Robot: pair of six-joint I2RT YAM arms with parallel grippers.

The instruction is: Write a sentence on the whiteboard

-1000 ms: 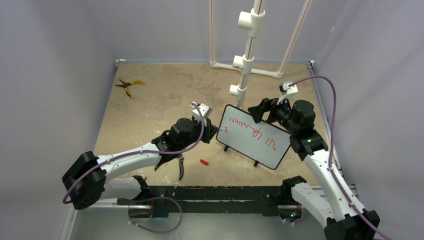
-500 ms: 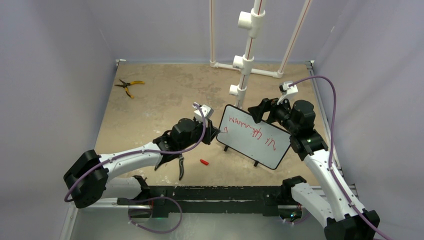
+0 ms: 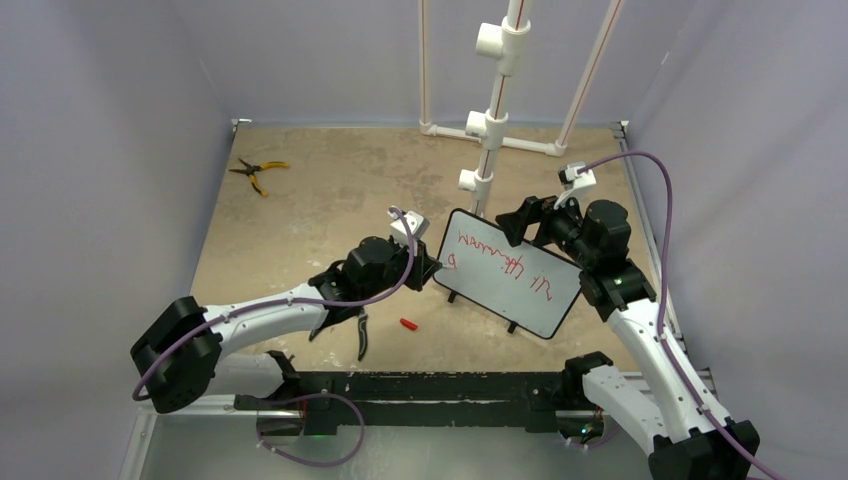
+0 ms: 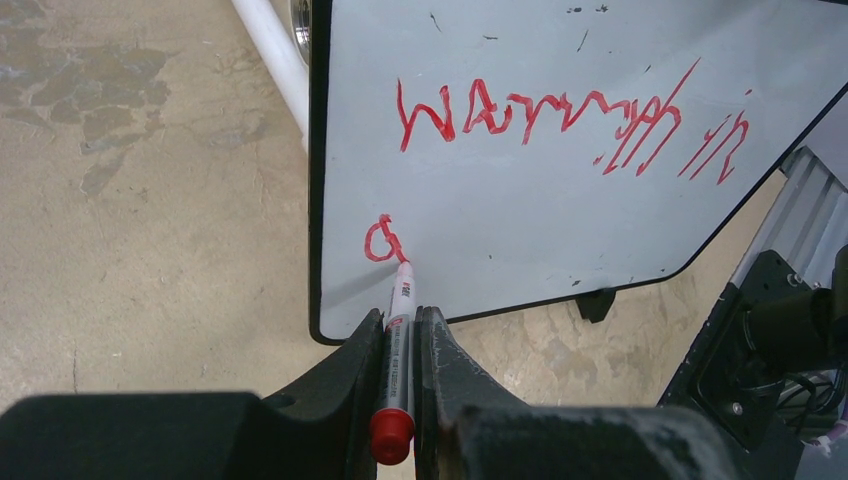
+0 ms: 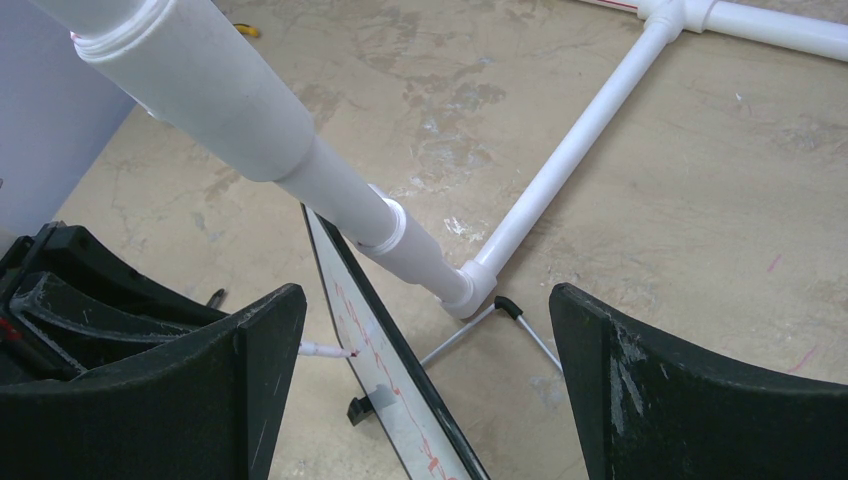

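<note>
The whiteboard [image 3: 512,290] stands tilted on its feet at centre right, black-framed [image 4: 316,200]. In the right wrist view it shows nearly edge-on [image 5: 395,385]. The sentence [image 3: 500,262] is a red scrawl along its upper part [image 4: 560,115]. A small red loop [image 4: 383,241] sits lower left. My left gripper [image 3: 425,268] [image 4: 400,318] is shut on a grey marker [image 4: 402,335] with a red end, its tip touching the board beside the loop. My right gripper [image 3: 522,218] [image 5: 425,295] hangs open behind the board's top edge, fingers apart on either side of it without touching.
A white PVC pipe frame [image 3: 490,130] rises just behind the board, its tube [image 5: 300,150] crossing the right wrist view. A red cap [image 3: 408,324] and a black-handled tool [image 3: 360,335] lie near the left arm. Yellow pliers [image 3: 258,172] lie far left.
The left gripper has edged right with the marker against the board, and the small red mark at the lower left has grown into a closed loop. The right arm has not moved.
</note>
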